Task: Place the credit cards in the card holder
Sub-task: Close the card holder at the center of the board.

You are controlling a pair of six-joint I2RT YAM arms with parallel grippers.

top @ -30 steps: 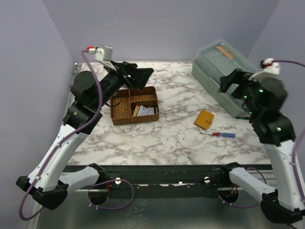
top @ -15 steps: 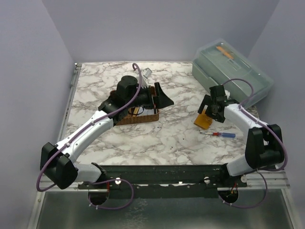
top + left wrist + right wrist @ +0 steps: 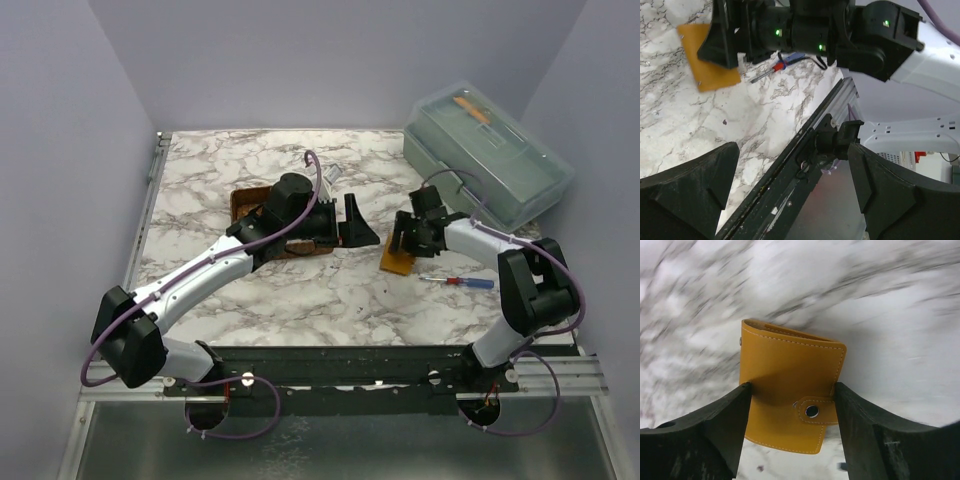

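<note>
The card holder [image 3: 785, 365] is an orange-tan wallet, snapped closed and lying on the marble table. My right gripper [image 3: 792, 392] has its two fingers pressed against the wallet's left and right edges. From above, the card holder [image 3: 395, 264] lies just left of the right gripper [image 3: 405, 243]. My left gripper [image 3: 358, 224] stands open above the table, right of the basket, with nothing between its fingers. Its wrist view looks past the open left gripper [image 3: 795, 170] to the card holder [image 3: 707, 60] under the right arm. The credit cards are hidden under the left arm.
A brown woven basket [image 3: 243, 203] sits mostly under the left arm. A clear grey lidded box [image 3: 490, 150] stands at the back right. A red and blue screwdriver [image 3: 458, 282] lies right of the wallet. The table's black front rail [image 3: 790, 165] runs below the left gripper.
Both arms swung in from the sides. The right gripper came down and narrowed onto the card holder, which slid left and nearer. The left arm moved right, over the basket.
</note>
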